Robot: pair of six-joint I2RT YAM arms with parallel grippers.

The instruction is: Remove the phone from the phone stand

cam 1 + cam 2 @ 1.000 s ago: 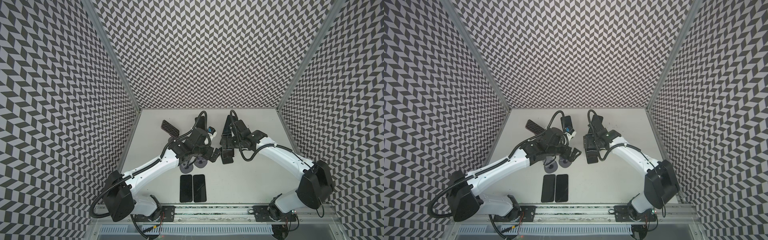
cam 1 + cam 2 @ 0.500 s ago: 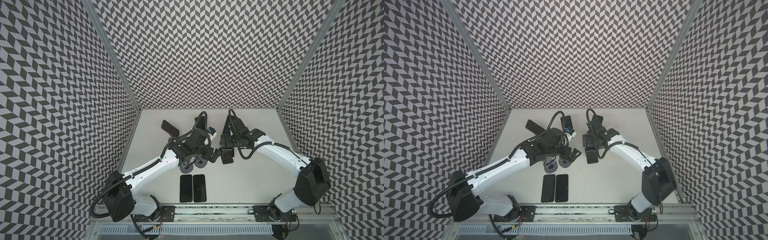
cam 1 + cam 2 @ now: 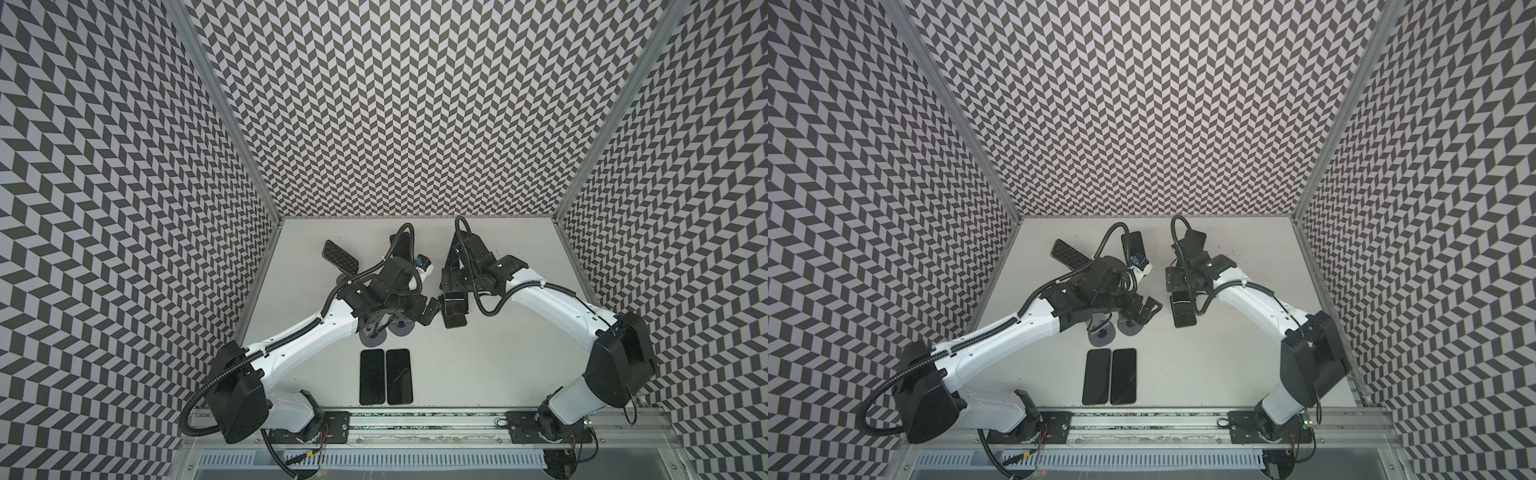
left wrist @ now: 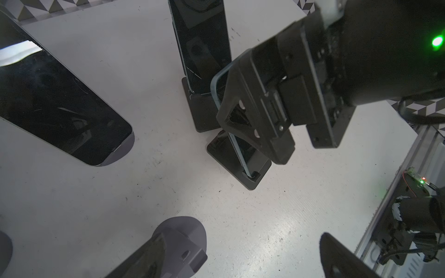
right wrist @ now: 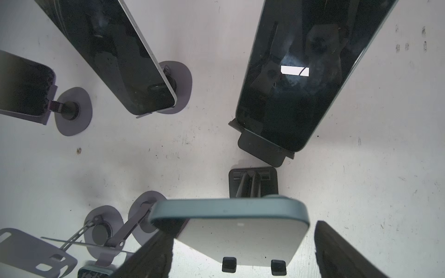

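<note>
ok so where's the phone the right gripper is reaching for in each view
Both top views: teal-edged phone, mid-table, on its black stand.
Left wrist view: centre-right, leaning in that stand.
Right wrist view: bottom centre, inside the right gripper.
Shared landmark: grey round stand bases, beside it in every view.

**Even light, soft close-ups**

Bright, diffuse overhead light whitens the surface (image 5: 361,192); shadows are faint. A white glare patch sits on one phone screen (image 5: 310,72). My right gripper's fingers (image 5: 337,252) look blurred, perhaps out of focus.
</note>
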